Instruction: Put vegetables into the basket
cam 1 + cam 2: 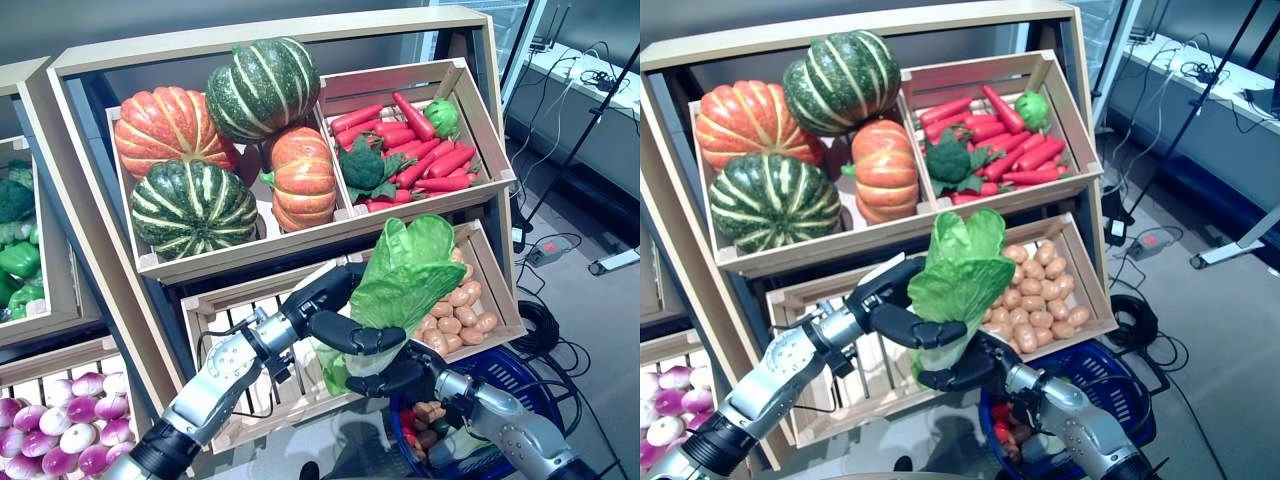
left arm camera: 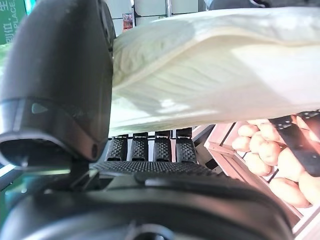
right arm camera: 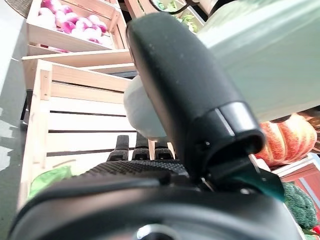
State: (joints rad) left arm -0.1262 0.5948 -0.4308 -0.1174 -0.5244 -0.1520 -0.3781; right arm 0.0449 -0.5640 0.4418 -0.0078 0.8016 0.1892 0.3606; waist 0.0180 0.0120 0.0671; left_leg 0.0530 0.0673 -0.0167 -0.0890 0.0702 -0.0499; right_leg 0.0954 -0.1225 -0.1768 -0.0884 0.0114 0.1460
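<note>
A green leafy lettuce (image 1: 405,270) with a pale stem stands upright in the air in front of the lower crates. My left hand (image 1: 325,298) reaches in from the lower left, thumb and fingers curled round the lettuce's middle (image 2: 215,75). My right hand (image 1: 400,378) comes from the lower right and is open round the pale base (image 3: 145,112) just below the left hand. The blue basket (image 1: 515,368) sits on the floor under my right arm, with several small vegetables in it.
The wooden shelf holds a crate of pumpkins (image 1: 190,150), a crate of carrots and broccoli (image 1: 410,140) and a crate of potatoes (image 1: 455,310). A slatted crate (image 1: 240,340) lies behind my left hand. Purple onions (image 1: 60,425) and green peppers (image 1: 18,265) fill the neighbouring shelf.
</note>
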